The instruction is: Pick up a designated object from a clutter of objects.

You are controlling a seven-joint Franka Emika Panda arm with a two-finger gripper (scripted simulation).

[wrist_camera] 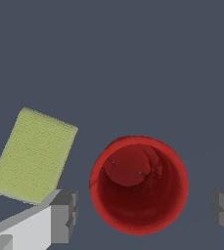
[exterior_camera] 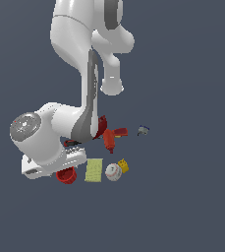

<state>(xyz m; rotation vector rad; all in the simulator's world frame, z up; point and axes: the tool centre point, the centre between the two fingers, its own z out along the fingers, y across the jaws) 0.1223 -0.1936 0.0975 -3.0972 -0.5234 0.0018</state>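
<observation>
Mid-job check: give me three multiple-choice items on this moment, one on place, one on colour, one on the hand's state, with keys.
1. In the exterior view, the yellow-green rectangular sponge lies between the small round red cup and:
A) the white baseball
B) a blue mug
C) a green bottle

2. The cup's inside is:
A) white
B) red
C) black

3. The hand is:
A) shut on the sponge
B) shut, empty
C) open, either side of the cup

Key: 1 A, the baseball sits just past the sponge. 2 B, the wrist view looks into it. 3 C, the grey fingers stand clear of the rim.

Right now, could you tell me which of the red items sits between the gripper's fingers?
The red cup, open mouth up beside the sponge; the red drill lies farther off.
</observation>
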